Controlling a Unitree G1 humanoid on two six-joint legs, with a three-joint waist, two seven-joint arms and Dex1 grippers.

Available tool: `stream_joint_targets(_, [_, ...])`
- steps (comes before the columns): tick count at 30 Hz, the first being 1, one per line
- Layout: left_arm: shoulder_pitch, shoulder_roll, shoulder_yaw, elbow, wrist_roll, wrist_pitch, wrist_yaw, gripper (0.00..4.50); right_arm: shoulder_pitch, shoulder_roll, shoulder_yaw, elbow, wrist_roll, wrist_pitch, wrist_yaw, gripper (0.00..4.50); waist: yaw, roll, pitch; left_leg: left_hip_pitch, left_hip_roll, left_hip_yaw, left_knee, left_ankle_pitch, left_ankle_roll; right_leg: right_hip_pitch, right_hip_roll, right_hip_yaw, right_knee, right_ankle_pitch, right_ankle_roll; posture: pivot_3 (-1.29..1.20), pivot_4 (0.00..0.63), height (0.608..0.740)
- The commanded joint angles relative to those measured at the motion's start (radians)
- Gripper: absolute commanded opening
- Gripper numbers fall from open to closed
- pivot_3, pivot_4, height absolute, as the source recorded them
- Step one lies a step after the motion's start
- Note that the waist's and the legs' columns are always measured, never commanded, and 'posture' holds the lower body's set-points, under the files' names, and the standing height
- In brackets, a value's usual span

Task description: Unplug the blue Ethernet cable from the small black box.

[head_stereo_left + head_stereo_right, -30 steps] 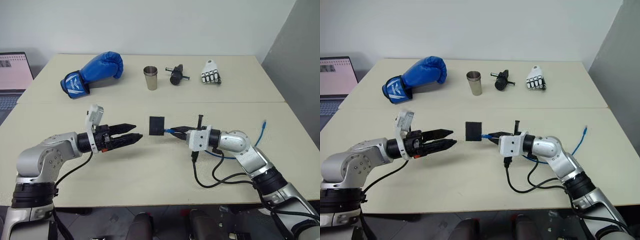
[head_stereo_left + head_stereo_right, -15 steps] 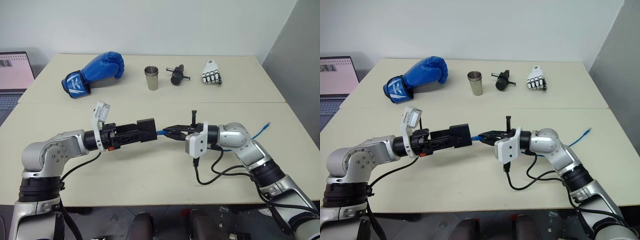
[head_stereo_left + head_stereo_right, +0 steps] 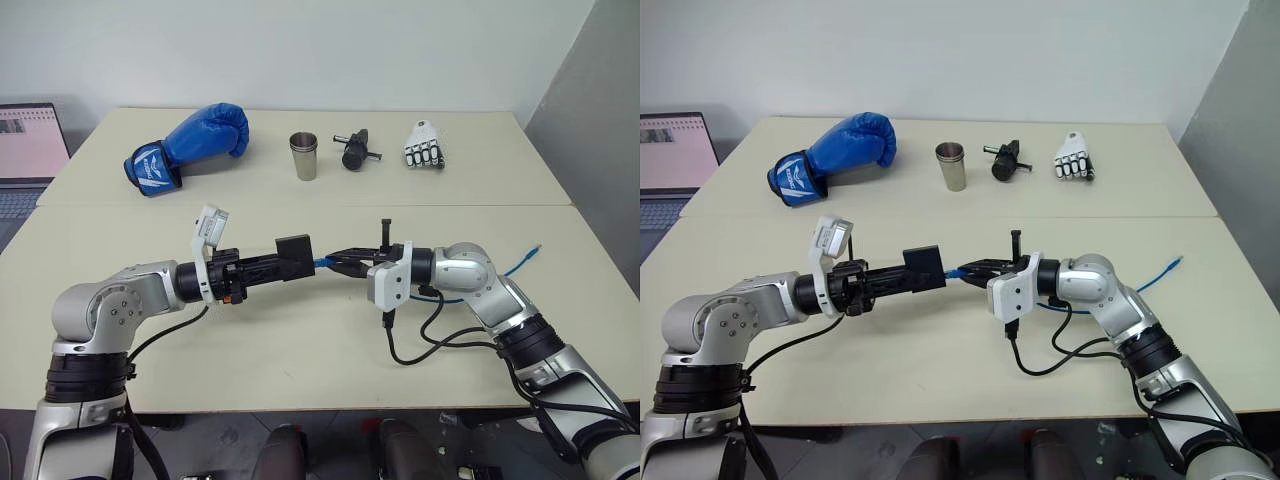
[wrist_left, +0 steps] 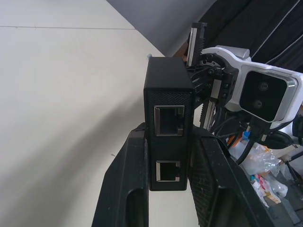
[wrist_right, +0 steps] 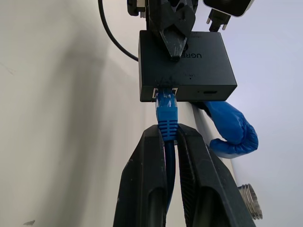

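The blue Ethernet cable [image 5: 167,124] sits plugged into the small black box [image 3: 294,254], which I see held clear of the table [image 3: 300,330] between my two arms. My left gripper [image 4: 165,156] is clamped on the box from the left, two empty ports facing its wrist camera, while my right gripper [image 5: 168,142] is pinched on the cable's boot just behind the plug. The cord trails right along the tabletop, and a blue boxing glove [image 3: 186,144], steel cup [image 3: 302,156], black cylinder [image 3: 354,150] and small robot hand [image 3: 422,148] line the far edge.
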Motion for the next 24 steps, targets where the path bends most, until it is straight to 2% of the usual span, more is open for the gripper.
stream_joint_targets(1, [-0.026, -0.004, 0.003, -0.020, -0.007, -0.008, 0.003, 0.77, -0.013, -0.006, -0.015, -0.041, 0.003, -0.058, -0.004, 0.08, 0.000, 0.000, 0.000, 0.000, 0.000, 0.000, 0.000, 0.000, 0.000, 0.000, 0.000, 0.000, 0.000, 0.000, 0.000, 0.00, 0.150, 0.740])
stream_joint_targets(4, [-0.028, -0.004, 0.002, -0.017, -0.006, -0.009, 0.000, 0.77, -0.008, -0.014, -0.016, -0.047, 0.008, -0.061, 0.000, 0.08, 0.001, 0.000, 0.000, 0.000, 0.000, 0.000, 0.000, 0.000, 0.000, 0.000, 0.000, 0.000, 0.000, 0.000, 0.000, 0.00, 0.150, 0.740])
stream_joint_targets(6, [-0.030, -0.004, 0.001, -0.016, -0.006, -0.009, -0.003, 0.77, -0.005, -0.021, -0.015, -0.056, 0.021, -0.057, 0.012, 0.79, 0.001, 0.000, 0.000, 0.000, 0.000, 0.000, 0.000, 0.000, 0.000, 0.000, 0.000, 0.000, 0.000, 0.000, 0.000, 0.00, 0.150, 0.740])
stream_joint_targets(7, [-0.032, -0.004, -0.001, -0.014, -0.005, -0.011, -0.006, 0.77, 0.000, -0.031, -0.013, -0.067, 0.029, -0.044, 0.026, 0.87, 0.001, 0.000, 0.000, 0.000, 0.000, 0.000, 0.000, 0.000, 0.000, 0.000, 0.000, 0.000, 0.000, 0.000, 0.000, 0.00, 0.150, 0.740])
stream_joint_targets(10, [-0.041, -0.001, -0.006, -0.007, -0.002, -0.013, -0.014, 0.77, 0.028, -0.066, -0.007, -0.124, 0.068, 0.022, 0.088, 1.61, 0.002, 0.000, 0.000, 0.000, 0.000, 0.000, 0.000, 0.000, 0.000, 0.000, 0.000, 0.000, 0.000, 0.000, 0.000, 0.00, 0.150, 0.740])
stream_joint_targets(11, [-0.046, 0.003, -0.013, -0.003, 0.004, -0.016, -0.020, 0.77, 0.047, -0.083, -0.012, -0.167, 0.106, 0.055, 0.114, 1.78, 0.004, 0.000, 0.000, 0.000, 0.000, 0.000, 0.000, 0.000, 0.000, 0.000, 0.000, 0.000, 0.000, 0.000, 0.000, 0.00, 0.150, 0.740])
stream_joint_targets(14, [-0.054, 0.019, -0.031, 0.003, 0.020, -0.034, -0.053, 0.77, 0.090, -0.111, -0.037, -0.297, 0.230, 0.196, 0.168, 1.78, 0.007, 0.000, 0.000, 0.000, -0.001, -0.001, 0.000, 0.000, 0.000, 0.001, -0.001, 0.000, 0.000, 0.000, 0.000, 0.00, 0.150, 0.740])
stream_joint_targets(17, [-0.057, 0.030, -0.048, 0.003, 0.038, -0.065, -0.095, 0.77, 0.124, -0.107, -0.077, -0.415, 0.395, 0.489, 0.165, 1.78, 0.007, 0.000, 0.000, 0.000, -0.001, -0.001, 0.000, 0.000, 0.000, 0.001, -0.001, 0.000, 0.000, 0.000, 0.000, 0.00, 0.150, 0.740])
stream_joint_targets(21, [-0.035, 0.064, -0.089, -0.011, 0.087, -0.152, -0.192, 0.77, 0.129, -0.091, -0.156, -0.519, 0.689, 0.945, 0.100, 1.78, 0.007, 0.000, 0.000, 0.000, 0.000, -0.002, 0.000, 0.000, 0.000, 0.001, -0.001, -0.001, 0.000, 0.000, 0.000, 0.00, 0.150, 0.740])
stream_joint_targets(24, [-0.034, 0.071, -0.105, -0.002, 0.107, -0.187, -0.228, 0.77, 0.125, -0.083, -0.197, -0.555, 0.810, 1.129, 0.073, 1.78, 0.008, 0.000, 0.000, 0.000, 0.000, -0.002, 0.000, 0.000, 0.000, 0.001, -0.001, -0.001, 0.000, 0.000, -0.001, 0.00, 0.150, 0.740])
